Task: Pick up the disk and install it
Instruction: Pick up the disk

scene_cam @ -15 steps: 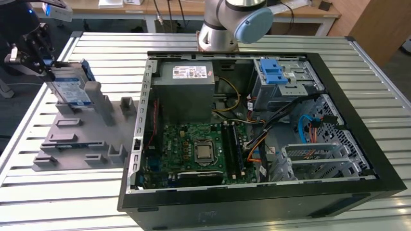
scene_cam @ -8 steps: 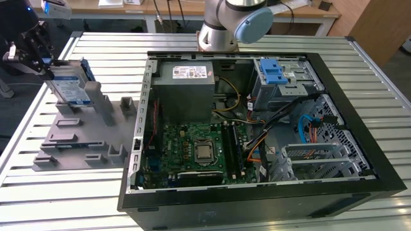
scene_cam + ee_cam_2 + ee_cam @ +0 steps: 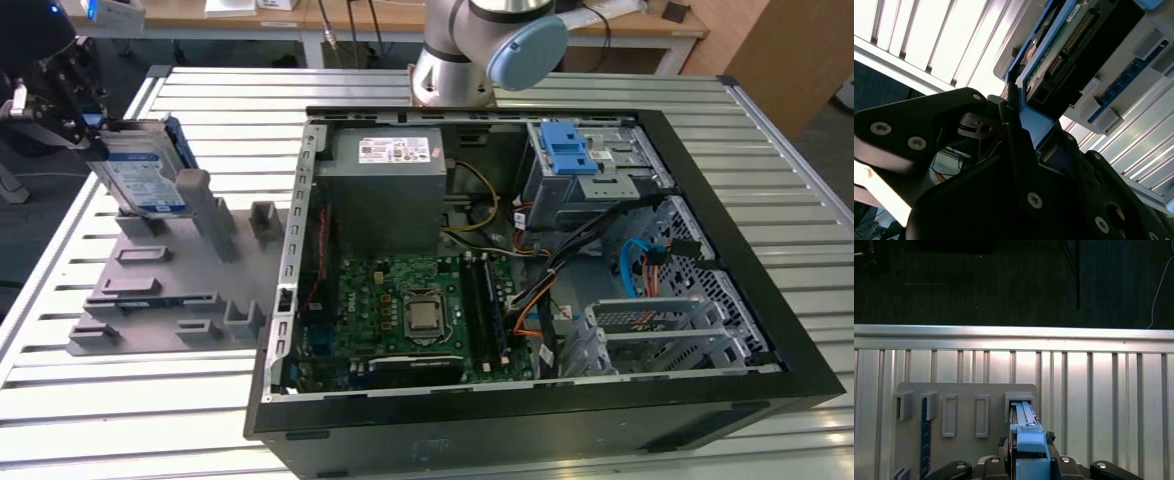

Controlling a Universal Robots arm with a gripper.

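The gripper is at the exterior view's far left, over the far corner of the grey plastic stand, and it is pinching the disk by its upper end. The disk stands on edge, leaning a little, with its white-and-blue label facing the exterior camera and its lower end down among the stand's upright posts; I cannot tell whether it touches the stand's base. In the first wrist view the disk is seen edge-on, its blue bracket caught between the black fingers and its far end at a slot of the stand. In the second wrist view a thin black finger presses against the blue bracket at the disk's connector end. The stand lies on a slatted metal table, just beside an open computer case on the exterior view's right, well apart from the disk. Inside the case a green motherboard and a grey metal box are visible
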